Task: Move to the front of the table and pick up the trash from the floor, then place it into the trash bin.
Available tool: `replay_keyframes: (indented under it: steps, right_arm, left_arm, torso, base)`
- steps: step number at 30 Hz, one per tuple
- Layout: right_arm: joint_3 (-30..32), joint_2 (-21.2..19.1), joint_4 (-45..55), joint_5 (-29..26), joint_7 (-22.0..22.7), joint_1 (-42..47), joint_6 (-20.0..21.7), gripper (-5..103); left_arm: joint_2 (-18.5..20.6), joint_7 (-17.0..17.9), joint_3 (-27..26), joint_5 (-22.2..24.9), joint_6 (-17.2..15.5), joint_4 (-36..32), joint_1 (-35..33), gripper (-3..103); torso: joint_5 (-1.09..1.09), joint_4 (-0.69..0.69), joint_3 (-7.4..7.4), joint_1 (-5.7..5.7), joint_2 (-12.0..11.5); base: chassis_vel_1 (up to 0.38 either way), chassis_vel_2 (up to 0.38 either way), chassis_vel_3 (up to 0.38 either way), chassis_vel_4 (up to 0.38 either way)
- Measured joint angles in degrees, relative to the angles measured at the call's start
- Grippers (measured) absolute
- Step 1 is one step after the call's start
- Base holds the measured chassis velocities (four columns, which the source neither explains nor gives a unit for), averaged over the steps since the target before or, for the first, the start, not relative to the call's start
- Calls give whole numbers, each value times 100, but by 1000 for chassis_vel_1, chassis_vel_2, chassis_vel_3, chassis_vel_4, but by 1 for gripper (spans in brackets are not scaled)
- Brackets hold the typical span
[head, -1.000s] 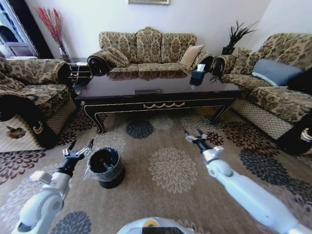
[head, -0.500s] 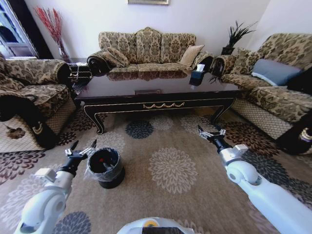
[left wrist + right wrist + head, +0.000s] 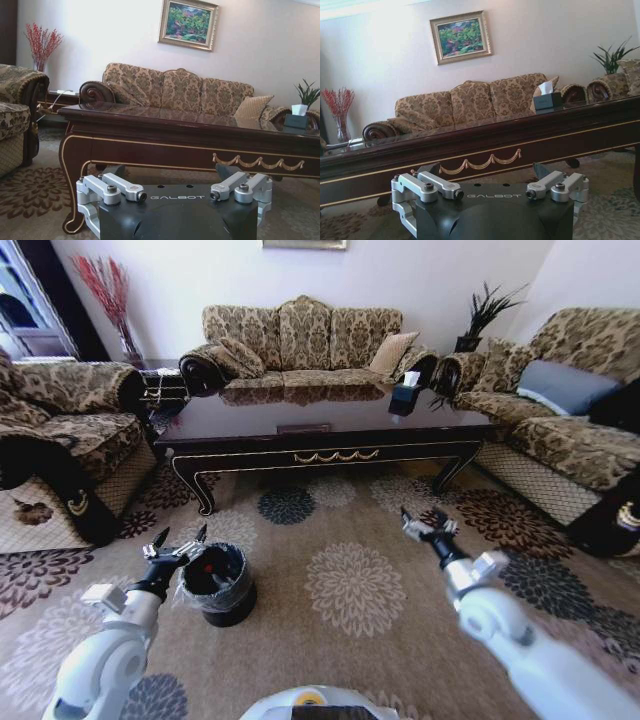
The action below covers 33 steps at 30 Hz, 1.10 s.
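The table (image 3: 330,430) of glossy dark wood stands straight ahead, its gold-trimmed apron facing me, also seen close in the left wrist view (image 3: 190,130) and right wrist view (image 3: 470,145). The trash bin (image 3: 218,582), black with a crinkled clear liner, sits on the floor (image 3: 330,650) at my front left; a small red spot (image 3: 206,566) shows inside it. Trash on the carpet is out of view. My left gripper (image 3: 180,543) hovers open just left of the bin's rim. My right gripper (image 3: 428,523) hangs open over the carpet, right of centre. Both wrist views show the jaws spread wide with nothing between them.
A patterned sofa (image 3: 300,340) stands behind the table, an armchair (image 3: 60,430) at the left and another sofa (image 3: 570,420) at the right. A tissue box (image 3: 405,390) rests on the tabletop. Open carpet lies between me and the table.
The left gripper has edged right, closer to the bin's rim. The right gripper moved right and the arm drew back toward me. Both stayed open.
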<state>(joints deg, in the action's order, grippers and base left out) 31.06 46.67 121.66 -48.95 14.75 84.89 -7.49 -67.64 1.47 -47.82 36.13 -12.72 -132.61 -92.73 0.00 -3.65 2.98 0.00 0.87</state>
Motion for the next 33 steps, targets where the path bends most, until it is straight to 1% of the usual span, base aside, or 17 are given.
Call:
replay_keyframes:
  steps: [1,3,4,7,9,11,14,15,17,19,20,27,33]
  right_arm:
    - [0,0,0,0,0,0,0,100]
    - [359,74,61,31,-63,102,-20,100]
    - [359,74,61,31,-63,102,-20,100]
    - [712,109,141,284,-164,184,-28,100]
    - [811,191,236,452,-215,285,-20,100]
    - [817,205,252,470,-222,303,-20,100]
    - [839,378,447,667,-355,556,-60,100]
    - [839,378,447,667,-355,556,-60,100]
    - [859,434,496,856,-476,657,-103,100]
    - [872,474,527,1059,-588,735,-155,100]
    - [871,488,557,1105,-616,770,-170,100]
    - [874,551,671,1103,-658,907,-183,100]
    - [939,564,711,1049,-736,987,-215,100]
  left_arm:
    - [0,0,0,0,0,0,0,100]
    - [-54,-12,80,-105,5,-37,9,100]
    - [-54,-12,80,-105,5,-37,9,100]
    - [-97,-19,125,-193,5,-82,4,100]
    - [-101,-19,123,-214,7,-94,-4,100]
    - [-101,-19,120,-215,7,-96,-6,100]
    - [-110,-19,44,-213,47,-118,-79,100]
    - [-110,-19,44,-213,47,-118,-79,100]
    - [-128,-19,11,-203,66,-137,-134,100]
    - [-154,-16,-10,-188,70,-166,-181,100]
    - [-166,-12,-13,-186,70,-172,-199,100]
    - [-217,41,-17,-212,65,-198,-286,100]
    - [-259,52,-5,-237,65,-222,-309,100]
  torso:
    - [0,0,0,0,0]
    - [0,1,0,0,0]
    - [0,1,0,0,0]
    - [0,2,0,0,0]
    - [-1,1,0,0,0]
    - [-1,1,0,0,0]
    - [0,1,0,0,0]
    - [0,1,0,0,0]
    - [0,2,0,0,0]
    - [0,0,1,0,0]
    - [0,2,1,0,0]
    - [0,2,1,1,0]
    - [1,1,0,0,0]
  base:
    - [0,0,0,0]
    - [0,0,0,0]
    - [0,0,0,0]
    - [0,0,0,0]
    - [0,0,0,0]
    - [0,0,0,0]
    - [0,0,0,0]
    - [0,0,0,0]
    - [9,-26,-18,11]
    - [50,-55,-43,35]
    - [72,-59,-89,74]
    - [135,-135,-142,147]
    - [243,-269,-261,250]
